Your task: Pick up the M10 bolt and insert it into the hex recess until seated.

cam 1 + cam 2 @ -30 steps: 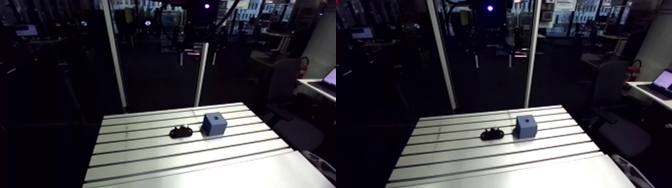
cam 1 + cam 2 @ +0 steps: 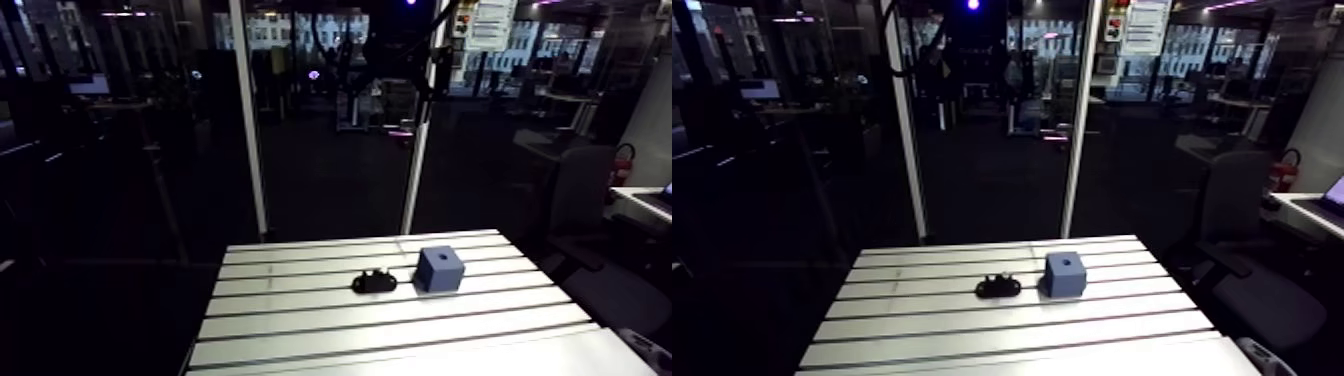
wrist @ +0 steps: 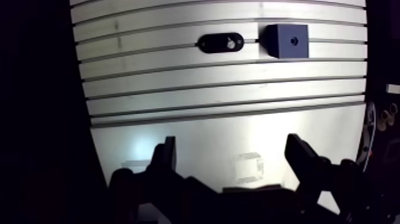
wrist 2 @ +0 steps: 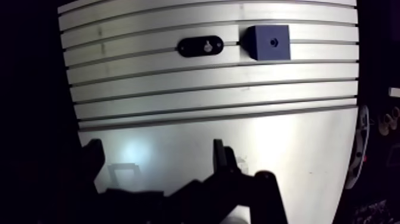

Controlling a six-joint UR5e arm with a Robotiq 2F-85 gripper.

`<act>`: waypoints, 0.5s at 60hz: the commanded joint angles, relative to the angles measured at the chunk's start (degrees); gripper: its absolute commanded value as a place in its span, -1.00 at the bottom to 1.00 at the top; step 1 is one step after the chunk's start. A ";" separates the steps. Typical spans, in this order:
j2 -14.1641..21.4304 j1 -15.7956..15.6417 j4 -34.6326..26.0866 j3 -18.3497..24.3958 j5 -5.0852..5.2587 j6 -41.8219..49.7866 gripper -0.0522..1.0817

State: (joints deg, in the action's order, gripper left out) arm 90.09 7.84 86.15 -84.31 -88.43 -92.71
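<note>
M10 bolt [image 3: 230, 43] sits in a black holder [image 3: 209, 43] beside the blue block [image 3: 287, 40] on the surface [image 3: 178, 89]. It is probably stiff, smooth steel, best pinched across its exposed top. The gripper [image 3: 232, 149] hangs well apart, wide and empty.

Wrist view peers down past pincer [image 3: 232, 143]; arm view shares table [image 3: 238, 101].

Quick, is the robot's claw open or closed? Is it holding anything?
Gripper: open, holding nothing. The bolt sits in its black holder, ahead of it.
</note>
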 commanded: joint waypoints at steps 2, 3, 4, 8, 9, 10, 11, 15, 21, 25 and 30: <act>0.41 -0.19 0.34 -0.27 -0.27 -0.04 -0.90; 0.47 -0.19 0.60 -0.43 -0.36 -0.05 -0.90; 0.48 -0.19 0.79 -0.45 -0.38 -0.13 -0.90; 0.41 -0.20 0.99 -0.69 -0.45 -1.01 -0.90; 0.41 -0.20 0.99 -0.69 -0.45 -1.01 -0.90; 0.32 -0.12 1.14 -0.72 -0.46 -1.69 -0.90; 0.32 -0.12 1.14 -0.72 -0.46 -1.69 -0.90; 0.38 -0.10 1.17 -0.97 -0.47 -2.79 -0.90; 0.22 -0.10 1.77 -0.99 -0.63 -3.40 -0.90; 0.14 -0.19 1.87 -1.22 -1.12 -3.47 -0.90; 0.22 -0.10 2.11 -2.37 -1.58 -4.09 -0.90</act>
State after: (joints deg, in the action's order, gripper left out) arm 90.36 7.69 87.67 -85.35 -89.15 -95.55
